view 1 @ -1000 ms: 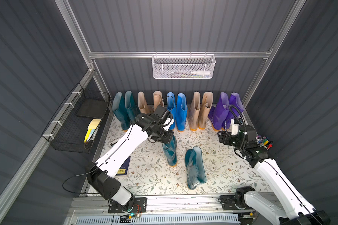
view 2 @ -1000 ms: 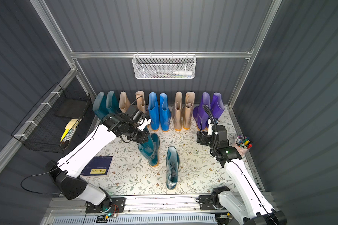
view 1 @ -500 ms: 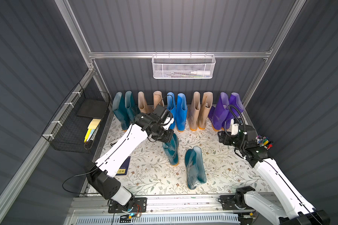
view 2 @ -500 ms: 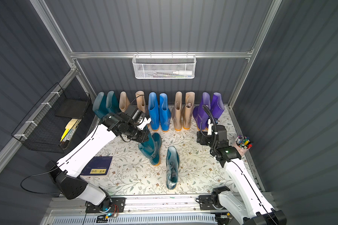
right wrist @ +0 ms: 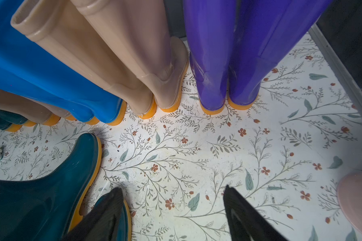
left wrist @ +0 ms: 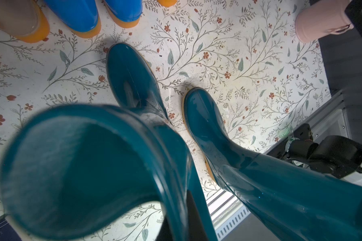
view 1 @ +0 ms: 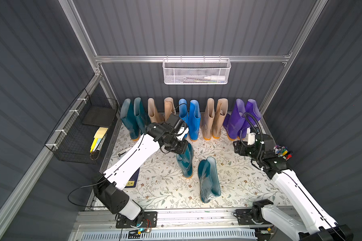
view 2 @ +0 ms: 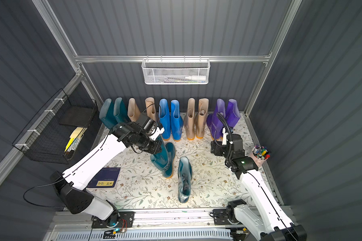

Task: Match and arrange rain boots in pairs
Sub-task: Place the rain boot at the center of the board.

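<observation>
Top views: ten boots line the far wall, left to right: teal pair (view 1: 130, 119), left beige pair (view 1: 153, 112), blue pair (view 1: 193, 119), right beige pair (view 1: 219, 116), purple pair (view 1: 236, 121). Mid-mat (view 1: 238, 177), two loose boots stand side by side. Left gripper (view 1: 181, 148) clamps the rim of the left teal boot (view 1: 185, 164); right teal boot (view 1: 209, 179) free.

Left wrist: held rim fills the view, one finger (left wrist: 191, 208) against its wall.

Right wrist: right gripper (right wrist: 171, 187) wide, empty, over the mat near the purple pair.
</observation>
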`<state>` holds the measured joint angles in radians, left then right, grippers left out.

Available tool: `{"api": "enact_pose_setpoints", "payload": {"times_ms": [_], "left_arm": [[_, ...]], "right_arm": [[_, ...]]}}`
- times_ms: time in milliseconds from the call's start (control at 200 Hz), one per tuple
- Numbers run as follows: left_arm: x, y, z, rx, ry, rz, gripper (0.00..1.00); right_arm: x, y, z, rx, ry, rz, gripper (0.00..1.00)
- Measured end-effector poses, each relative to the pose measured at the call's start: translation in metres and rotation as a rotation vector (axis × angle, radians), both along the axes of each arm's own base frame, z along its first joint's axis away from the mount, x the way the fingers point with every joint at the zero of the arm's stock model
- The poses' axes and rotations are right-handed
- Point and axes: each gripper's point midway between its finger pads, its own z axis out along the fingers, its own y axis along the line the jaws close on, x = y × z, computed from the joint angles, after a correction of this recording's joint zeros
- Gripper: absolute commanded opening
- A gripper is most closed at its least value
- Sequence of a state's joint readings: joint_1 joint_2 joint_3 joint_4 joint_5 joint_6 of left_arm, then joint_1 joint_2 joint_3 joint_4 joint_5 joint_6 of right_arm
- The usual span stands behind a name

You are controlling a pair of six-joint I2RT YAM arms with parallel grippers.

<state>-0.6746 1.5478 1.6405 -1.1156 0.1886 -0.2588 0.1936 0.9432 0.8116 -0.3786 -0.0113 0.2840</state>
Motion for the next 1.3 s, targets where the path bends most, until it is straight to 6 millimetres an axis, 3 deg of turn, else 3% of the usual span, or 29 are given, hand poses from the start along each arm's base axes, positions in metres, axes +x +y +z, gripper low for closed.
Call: {"api": "enact_pose_setpoints", "payload": {"times_ms": [85, 530, 740, 870, 1101, 1296], "left_arm": [[0.001, -0.002, -0.002, -0.014, 0.006, 0.012, 0.00], [0.007, -0.010, 0.001, -0.065, 0.000, 0.055, 0.05], [0.010, -0.012, 0.003, -0.078, -0.013, 0.053, 0.40], [0.012, -0.014, 0.006, -0.091, -0.026, 0.052, 0.54], [0.012, -0.015, 0.015, -0.112, -0.054, 0.040, 0.70], [0.011, -0.020, 0.050, -0.207, -0.140, 0.015, 0.77]], "right_arm": [[-0.001, 0.000, -0.001, -0.001, 0.004, 0.000, 0.79], [-0.001, 0.000, -0.001, -0.006, 0.005, 0.001, 0.79], [-0.002, -0.002, -0.003, -0.012, 0.012, -0.003, 0.79], [-0.002, -0.002, -0.003, -0.013, 0.012, -0.002, 0.79], [-0.003, 0.002, -0.001, -0.007, 0.008, 0.023, 0.80], [-0.014, 0.011, -0.001, 0.020, 0.025, 0.076, 0.80]]}}
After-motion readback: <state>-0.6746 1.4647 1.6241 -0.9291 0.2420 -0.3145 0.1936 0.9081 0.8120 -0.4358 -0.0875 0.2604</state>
